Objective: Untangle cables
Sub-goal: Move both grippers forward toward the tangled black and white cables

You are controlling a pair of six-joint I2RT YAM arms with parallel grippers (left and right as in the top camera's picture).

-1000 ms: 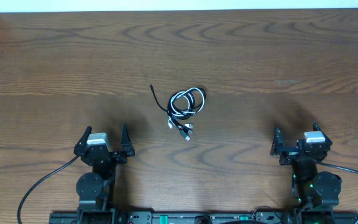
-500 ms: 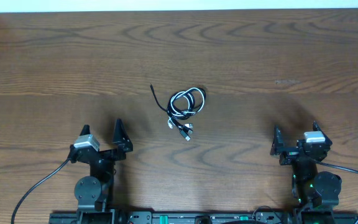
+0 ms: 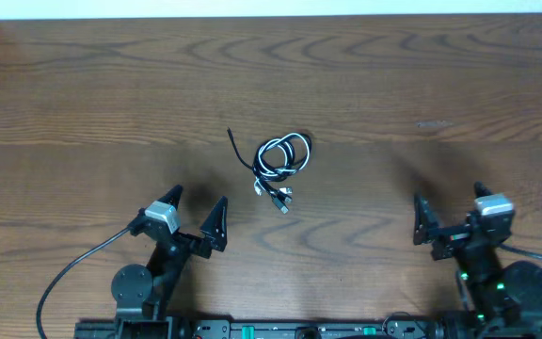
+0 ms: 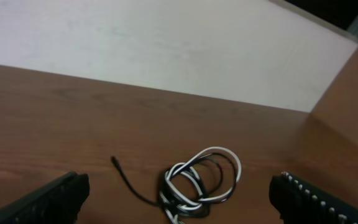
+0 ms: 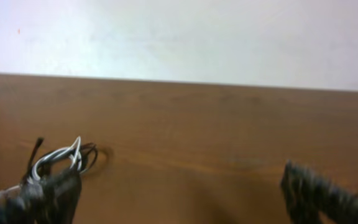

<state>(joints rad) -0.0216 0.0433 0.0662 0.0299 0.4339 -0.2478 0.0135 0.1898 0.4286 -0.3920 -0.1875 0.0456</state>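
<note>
The cables [image 3: 278, 166] lie tangled in a small coil at the middle of the wooden table [image 3: 393, 85], a black cord and a white cord looped together. One black end [image 3: 233, 138] trails off to the upper left, and the plug ends [image 3: 281, 197] lie at the coil's near side. My left gripper [image 3: 196, 202] is open, angled toward the coil from the lower left, and well short of it. In the left wrist view the cables [image 4: 199, 183] lie ahead, between the wide-spread fingers [image 4: 55, 199]. My right gripper [image 3: 448, 198] is open at the near right, far from the coil. The cables [image 5: 59, 158] show at the far left of its view.
A pale wall [image 4: 166, 43] runs behind the table's far edge. A side panel [image 4: 353, 106] stands at the table's far left corner. The thick black arm wires [image 3: 64, 282] curve along the near edge by both bases.
The left arm has swung right and turned its open gripper toward the coil. The right gripper has risen slightly. The cables have not moved.
</note>
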